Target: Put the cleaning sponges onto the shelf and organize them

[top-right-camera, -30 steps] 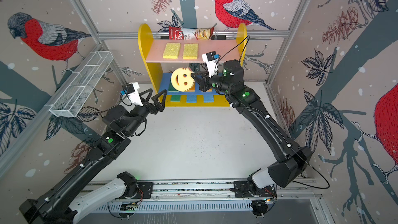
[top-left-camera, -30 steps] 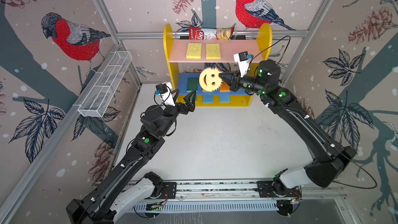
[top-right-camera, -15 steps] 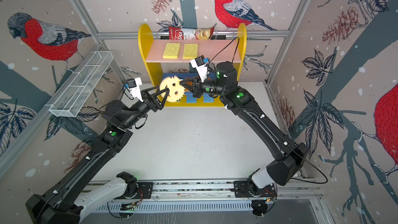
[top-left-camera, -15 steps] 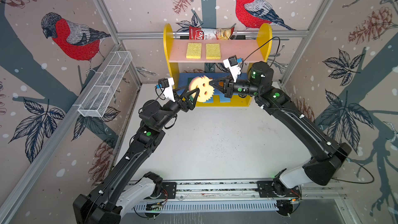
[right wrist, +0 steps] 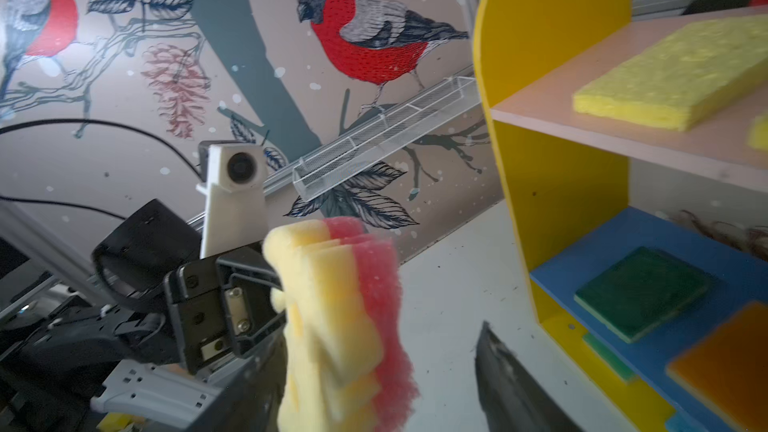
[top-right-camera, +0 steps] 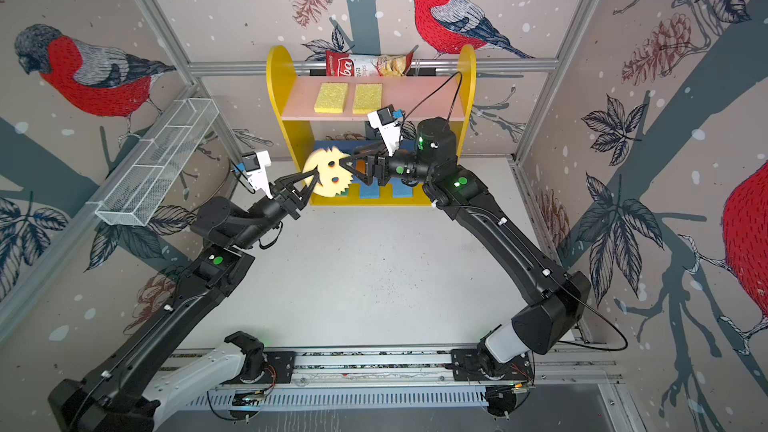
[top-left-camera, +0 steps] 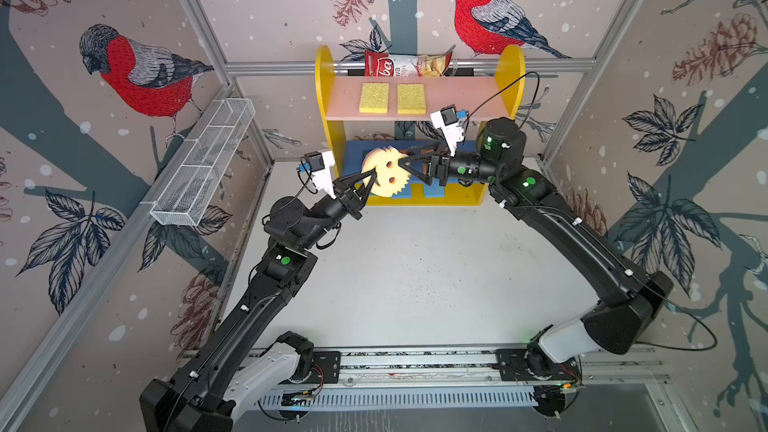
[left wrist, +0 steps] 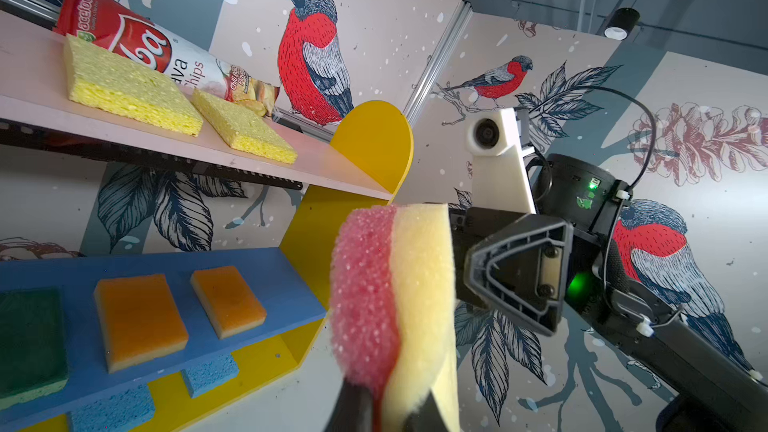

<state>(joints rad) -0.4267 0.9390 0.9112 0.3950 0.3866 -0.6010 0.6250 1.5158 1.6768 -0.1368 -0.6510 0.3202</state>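
The round pale-yellow smiley sponge (top-left-camera: 386,172) (top-right-camera: 328,172), pink on its back, hangs in the air in front of the shelf (top-left-camera: 328,118). My left gripper (top-left-camera: 371,178) (left wrist: 386,405) is shut on its edge (left wrist: 395,297). My right gripper (top-left-camera: 404,163) (right wrist: 382,363) stands open around the opposite edge (right wrist: 340,317), with a wide gap to one finger. Two yellow sponges (top-left-camera: 374,97) (top-left-camera: 410,98) lie on the pink top board. A green sponge (left wrist: 31,342) and two orange ones (left wrist: 139,317) (left wrist: 227,301) lie on the blue board. Blue sponges (left wrist: 112,411) lie on the yellow base.
A red-and-white chips bag (top-left-camera: 405,65) lies at the back of the top board. A white wire-mesh basket (top-left-camera: 203,168) hangs on the left wall. The white table (top-left-camera: 415,276) stretches in front of the shelf, between the two arms.
The right gripper carried the smiley sponge leftward from the shelf to the left gripper. The left gripper closed on it and the right gripper opened.
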